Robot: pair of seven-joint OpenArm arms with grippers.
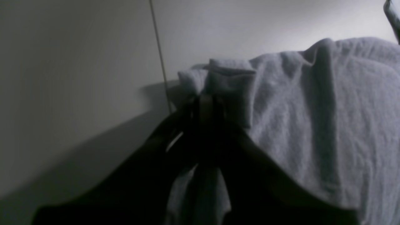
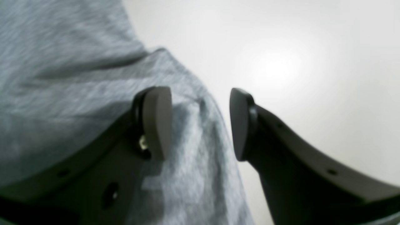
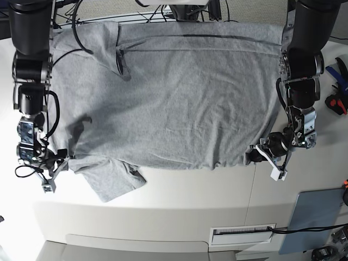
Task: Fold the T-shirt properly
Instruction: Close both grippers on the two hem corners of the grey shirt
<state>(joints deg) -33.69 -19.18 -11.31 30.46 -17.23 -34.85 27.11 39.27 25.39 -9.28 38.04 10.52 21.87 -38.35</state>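
Nearest the viewer in the base view, a short sleeve of the T-shirt (image 3: pixel 179 92) juts out from the lower left of the garment onto the pale table (image 3: pixel 179 212), its hem slanting and slightly crumpled. Beside it, at the shirt's near left corner, the right gripper (image 2: pixel 200 123) sits low; its wrist camera shows the two flat pads standing well apart, with a fold of heather-grey cloth running up between them, close against one pad and clear of the other, so nothing is pinched. At the near right corner the left gripper (image 1: pixel 206 103) is drawn together on a small bunched tab of the fabric edge, the cloth puckering into a thick little fold above the dark fingers while more grey cotton hangs below them. From that near hem the shirt spreads flat across the middle of the table, plain grey side up, with soft wrinkles fanning across the body and no lettering visible. Farther back, a long straight crease or seam line runs across the width near the far edge, and at the far left another sleeve lies folded over onto the body, a dark cable (image 3: pixel 117 57) resting across it.
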